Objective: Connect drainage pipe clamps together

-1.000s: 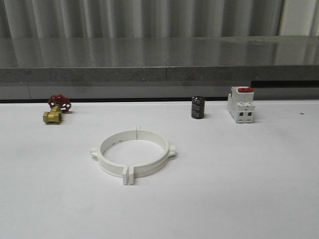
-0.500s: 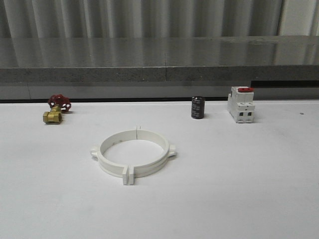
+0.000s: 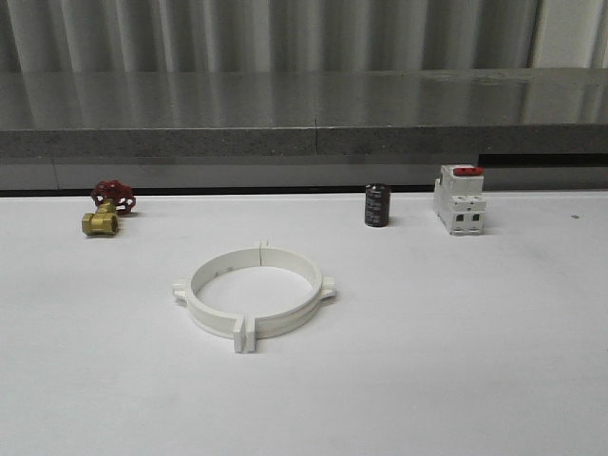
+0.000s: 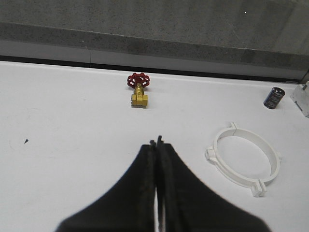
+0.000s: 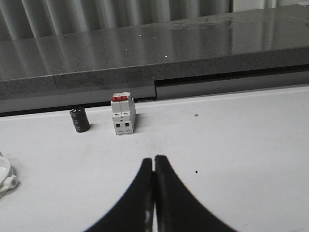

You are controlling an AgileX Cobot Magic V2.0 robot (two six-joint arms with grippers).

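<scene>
No change over the last second: drainage pipe clamps (image 3: 255, 296) sit joined as a ring, well clear of the valve (image 3: 106, 208). Left claw (image 4: 157, 143) and right claw (image 5: 154, 159) pressed closed, empty. Task looks complete.

Test bench in a workshop or lab, plain white table (image 3: 456, 361), grey stone-like ledge (image 3: 304, 128) behind, corrugated metal wall (image 3: 285, 33), hardware parts laid out: brass valve (image 3: 104, 211), circuit breaker (image 3: 460, 199), black capacitor (image 3: 377, 205)

Left gripper (image 4: 157, 145): two black fingers pressed flat together, tips touching, nothing between them. Held up above the white table, not touching it, pointing forward and down.

Right gripper (image 5: 154, 162): the same, black fingers closed tight with only a thin line between them, nothing held. Also up off the table, pointing forward.
</scene>
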